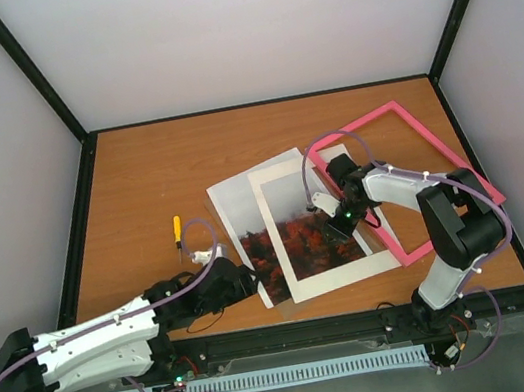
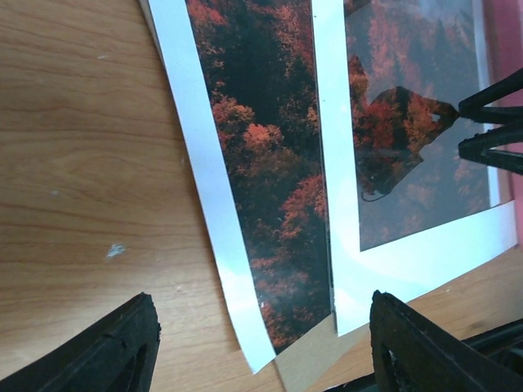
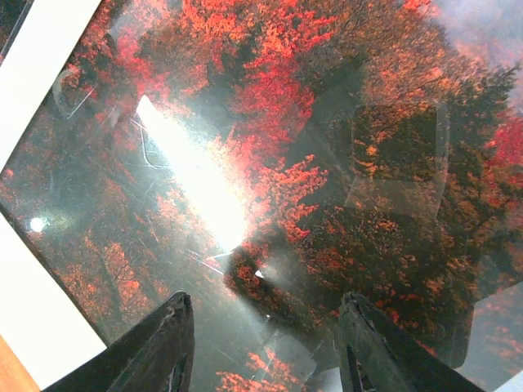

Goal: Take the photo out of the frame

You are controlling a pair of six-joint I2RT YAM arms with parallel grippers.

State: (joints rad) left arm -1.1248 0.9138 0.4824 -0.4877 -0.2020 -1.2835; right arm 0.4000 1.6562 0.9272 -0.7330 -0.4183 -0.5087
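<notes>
The photo [image 1: 246,229], misty grey at the top and autumn trees below, lies flat on the table left of the pink frame [image 1: 361,123] and outside it. In the left wrist view the photo [image 2: 270,163] has a white edge, and its near corner lies between my left gripper's [image 2: 261,351] open fingers, touching neither. That left gripper [image 1: 247,282] sits at the photo's near corner. My right gripper [image 1: 337,226] hovers open over the glass-covered print [image 3: 270,163], with nothing between its fingers [image 3: 167,347].
A white mat [image 1: 338,279] with a cut-out window partly overlaps the photo's right side and lies under the frame's left part. A brown board corner [image 2: 306,367] pokes out under the photo. A yellow screwdriver [image 1: 177,233] lies to the left.
</notes>
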